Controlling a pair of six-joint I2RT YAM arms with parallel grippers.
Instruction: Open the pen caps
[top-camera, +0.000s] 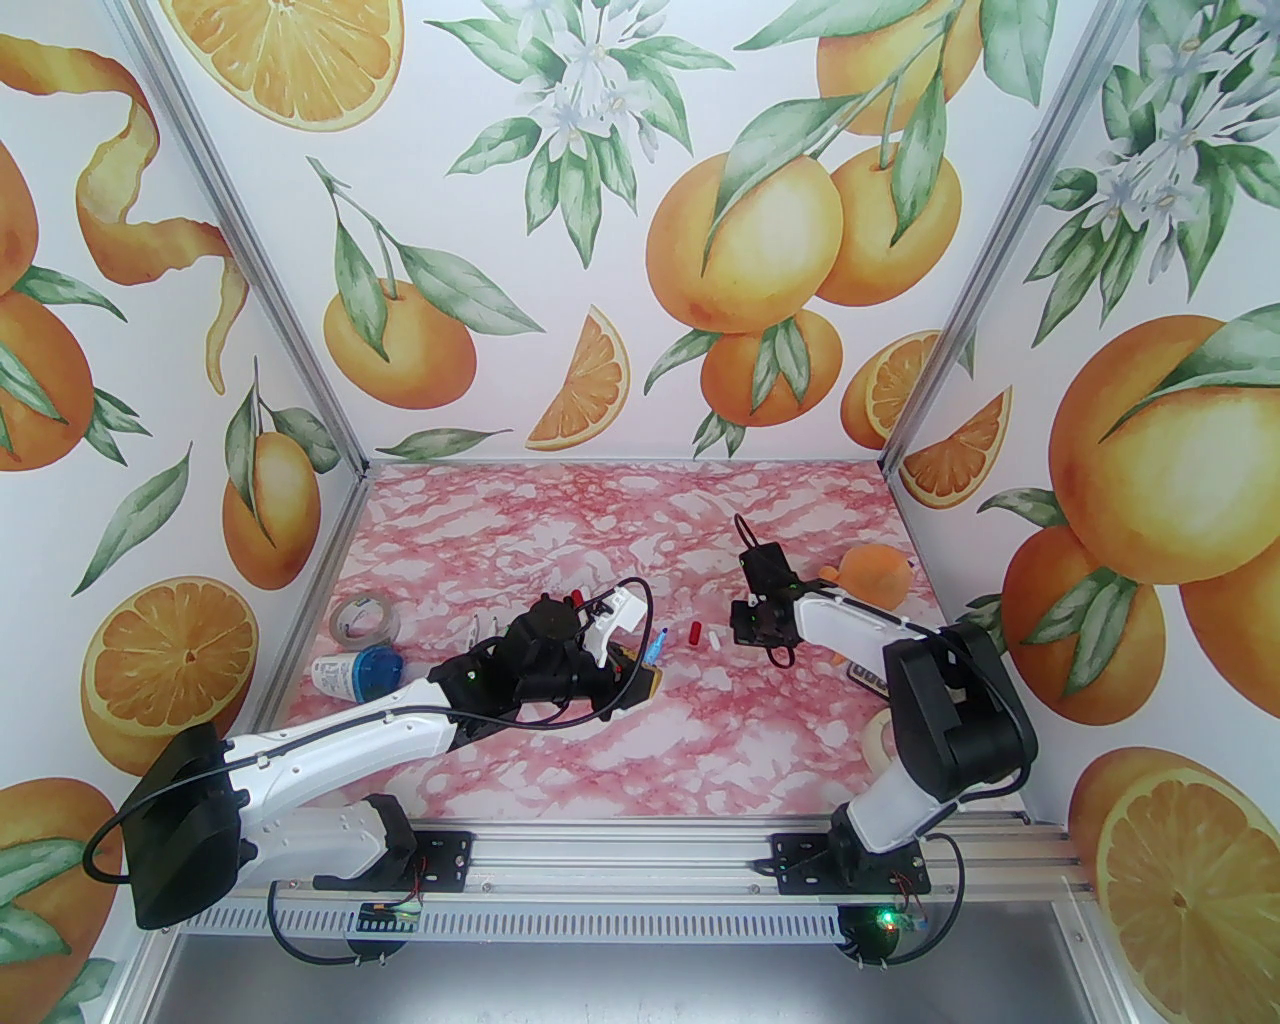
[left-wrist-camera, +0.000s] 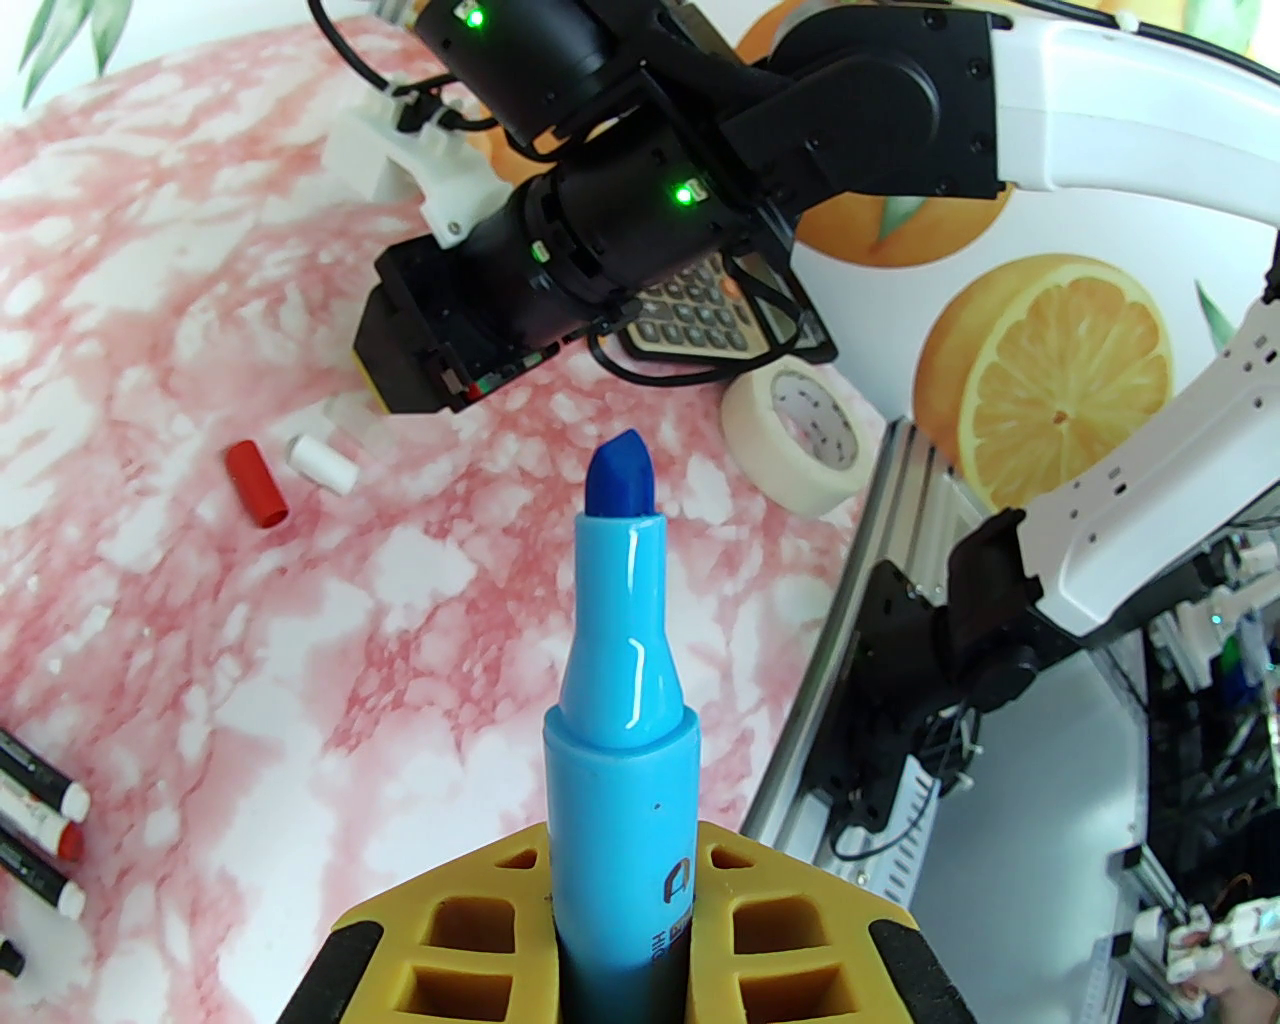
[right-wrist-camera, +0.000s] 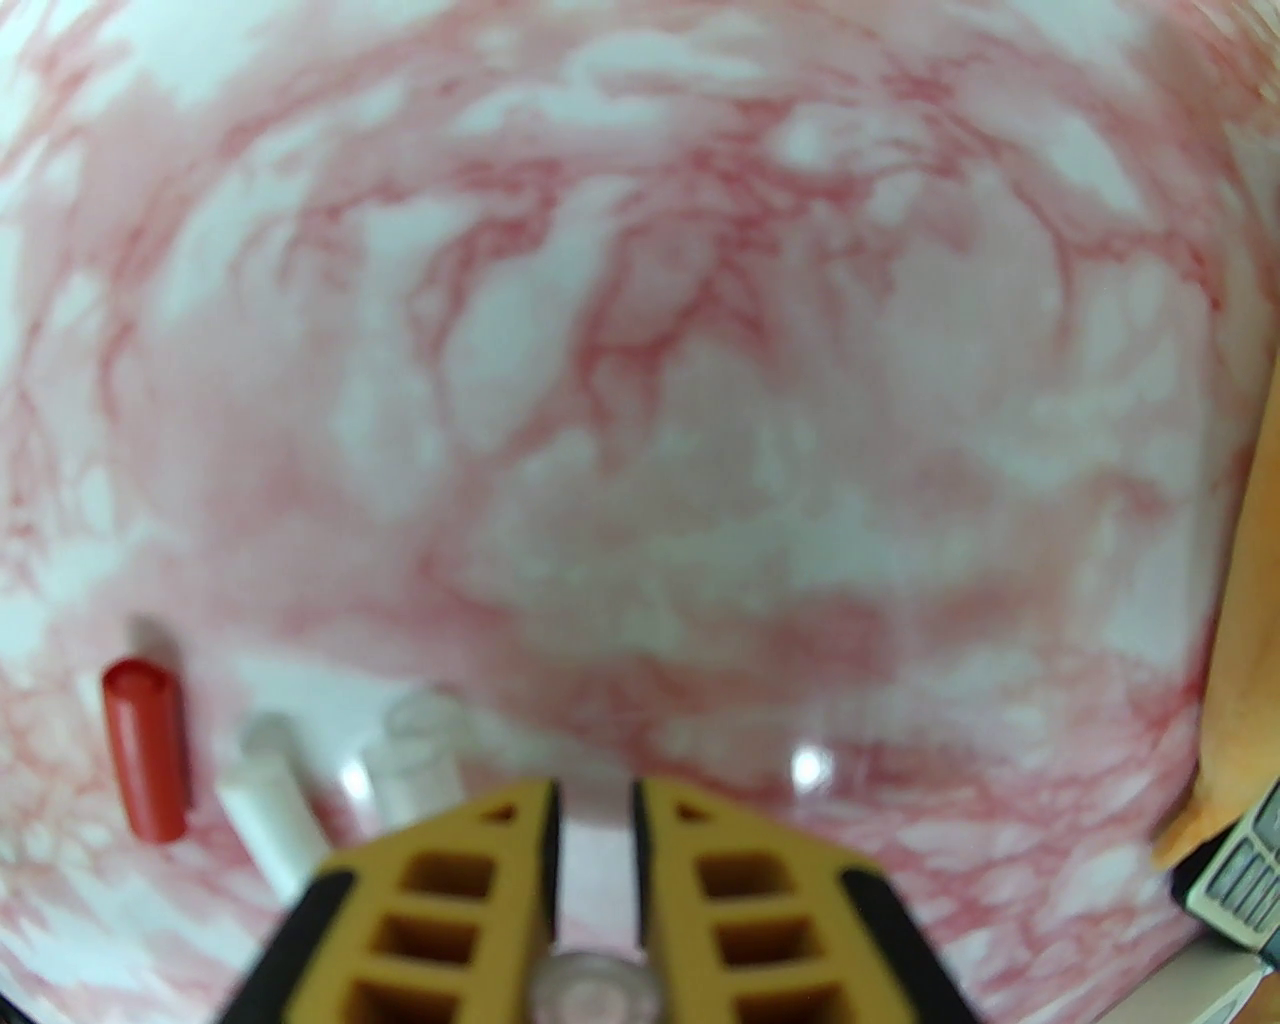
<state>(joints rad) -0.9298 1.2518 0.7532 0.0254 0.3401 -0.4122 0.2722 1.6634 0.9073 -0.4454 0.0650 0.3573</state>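
Pen caps loose — blue pen in left end effector, right end effector narrow.

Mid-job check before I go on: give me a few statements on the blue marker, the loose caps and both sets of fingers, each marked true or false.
1. The left fingers grip a blue marker with its tip bare. True.
2. A red cap lies on the table beside a white cap. True.
3. The right fingers hold the red cap. False: it lies on the table, off to their side.
4. The right fingers stand wide open. False: they are all but shut, with a narrow slit between them.
5. The tape roll sits on top of the calculator. False: it lies on the table next to it.
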